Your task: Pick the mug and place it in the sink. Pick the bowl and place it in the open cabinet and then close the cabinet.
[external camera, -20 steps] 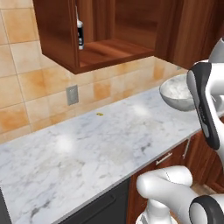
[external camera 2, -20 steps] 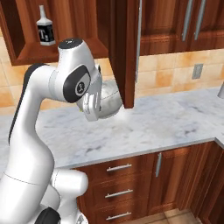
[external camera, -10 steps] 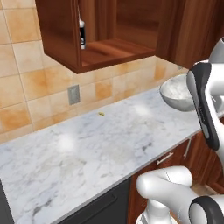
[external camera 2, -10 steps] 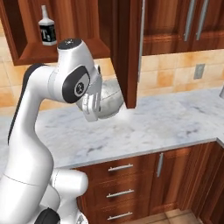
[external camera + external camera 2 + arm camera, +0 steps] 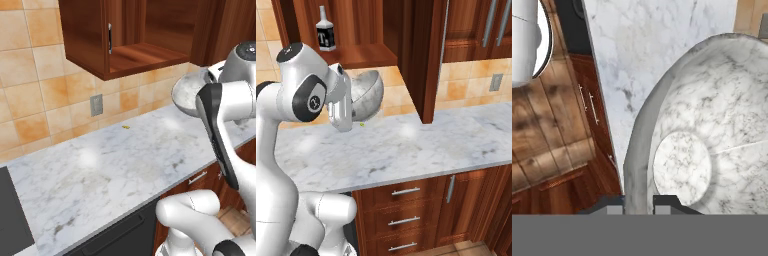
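Currently, in the left base view, a dark cooktop edge (image 5: pixel 12 210) occupies the lower left corner of the marble desk (image 5: pixel 100 175). A grey wall outlet (image 5: pixel 96 105) sits on the orange tile above the desk. The cabinet (image 5: pixel 100 40) hangs over it, open, with its wooden shelf floor exposed. A small yellow speck (image 5: pixel 126 127) lies on the desk near the backsplash. At the right, the bowl (image 5: pixel 189 94) is held in the air above the desk, below and to the right of the cabinet opening, partly hidden by the white arm (image 5: pixel 225 115).

In the right base view, a small white bottle with a dark label (image 5: pixel 325 33) stands on the cabinet shelf at upper left. Below it, the bowl (image 5: pixel 366 95) is tilted on its side at the end of the arm, just under the shelf edge and clear of the desk (image 5: pixel 406 145). The open cabinet door (image 5: pixel 428 55) hangs edge-on to the right of the bowl. Drawers with silver handles (image 5: pixel 403 191) sit beneath the desk.

In the hand view, the fingers (image 5: pixel 639 202) are clenched on the rim of the bowl (image 5: pixel 712 125), one tip on each side of its wall
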